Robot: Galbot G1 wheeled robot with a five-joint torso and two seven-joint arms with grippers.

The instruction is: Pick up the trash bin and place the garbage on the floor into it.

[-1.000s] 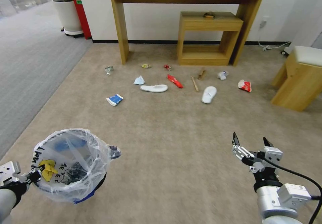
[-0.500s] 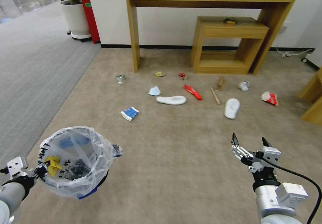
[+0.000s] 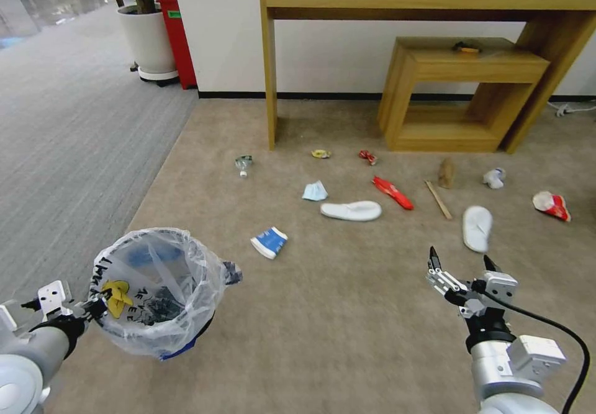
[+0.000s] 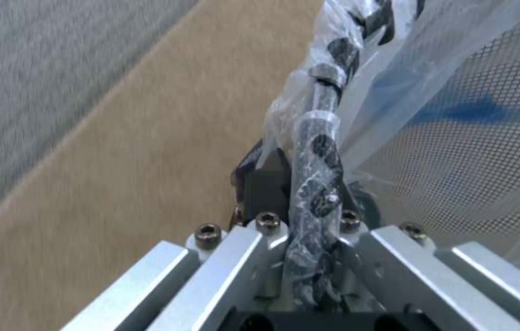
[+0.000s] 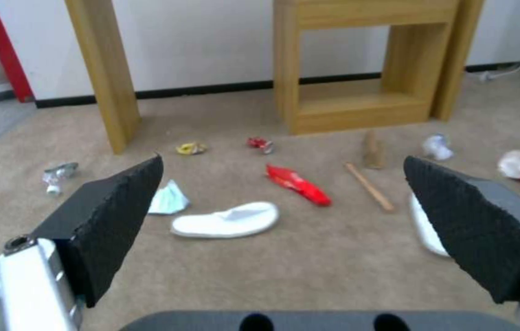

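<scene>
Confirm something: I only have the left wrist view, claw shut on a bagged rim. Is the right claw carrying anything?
Observer: No, the right claw is open and empty above the floor.
Operator: Any garbage near the bin?
Observer: A blue-white packet lies ahead of the trash bin the left claw holds, apart from it.
Operator: And near the right claw?
Observer: A white slipper lies just ahead of it.
</scene>
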